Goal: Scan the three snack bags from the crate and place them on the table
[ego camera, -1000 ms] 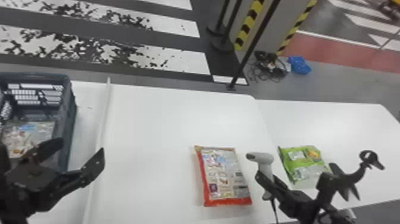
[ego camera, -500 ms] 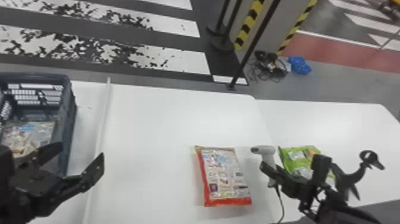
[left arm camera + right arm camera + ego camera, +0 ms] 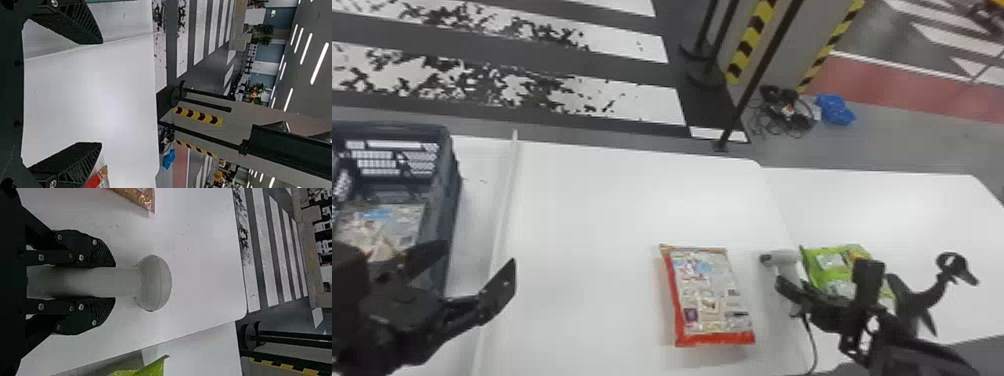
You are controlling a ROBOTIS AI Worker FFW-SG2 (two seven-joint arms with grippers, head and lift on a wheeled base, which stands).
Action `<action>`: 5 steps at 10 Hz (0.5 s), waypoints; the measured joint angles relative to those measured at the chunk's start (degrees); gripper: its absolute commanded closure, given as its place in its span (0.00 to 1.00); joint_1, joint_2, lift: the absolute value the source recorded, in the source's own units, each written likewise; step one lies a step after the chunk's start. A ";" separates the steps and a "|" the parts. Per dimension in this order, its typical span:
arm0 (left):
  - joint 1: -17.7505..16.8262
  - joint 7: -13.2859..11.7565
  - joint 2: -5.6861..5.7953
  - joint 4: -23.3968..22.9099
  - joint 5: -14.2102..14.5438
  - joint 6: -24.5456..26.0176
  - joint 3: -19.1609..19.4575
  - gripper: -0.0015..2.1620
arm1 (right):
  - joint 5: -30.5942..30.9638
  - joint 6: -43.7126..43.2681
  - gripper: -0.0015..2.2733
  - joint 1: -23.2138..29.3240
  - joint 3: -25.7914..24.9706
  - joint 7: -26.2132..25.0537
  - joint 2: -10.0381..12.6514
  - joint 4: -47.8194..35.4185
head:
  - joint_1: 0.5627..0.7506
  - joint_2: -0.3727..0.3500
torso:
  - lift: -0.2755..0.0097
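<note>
My left gripper (image 3: 474, 267) stands open beside the dark crate (image 3: 443, 220), in front of its right side; a snack bag (image 3: 389, 225) lies inside. In the left wrist view, nothing is between the fingers of the left gripper (image 3: 100, 93). My right gripper (image 3: 794, 295) is shut on the handle of the white scanner (image 3: 786, 259), between the red and green bags. The right wrist view shows the right gripper (image 3: 113, 282) holding the scanner (image 3: 154, 283) by its handle. A red-edged bag (image 3: 709, 295) lies on the table; a green bag (image 3: 832, 265) is partly hidden behind the right arm.
The white table (image 3: 612, 210) has a raised pale strip (image 3: 504, 210) right of the crate. A second white table (image 3: 897, 210) adjoins it on the right. A black ringed stand (image 3: 939, 280) rises beside the right arm, and a cable hangs from the scanner.
The right gripper and scanner have shifted slightly right, and the scanner has turned, with its cable now more visible. The left arm has barely moved; the bags keep their places.
</note>
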 measured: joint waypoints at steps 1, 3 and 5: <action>-0.34 0.15 -0.07 0.24 -0.32 0.00 -0.59 0.03 | 0.18 -1.09 0.40 0.15 0.00 0.49 -0.19 0.46 | 0.70 0.03 | 0.84; -0.62 0.27 -0.17 0.42 -0.54 -0.07 -1.15 0.03 | -0.08 -2.82 0.00 0.74 0.04 0.67 -0.25 0.44 | 0.70 0.03 | 0.84; -0.63 0.26 -0.19 0.31 -0.59 -0.05 -1.26 0.03 | -3.70 -3.56 0.01 2.35 -1.74 3.05 -0.22 -1.64 | 0.70 0.03 | 0.84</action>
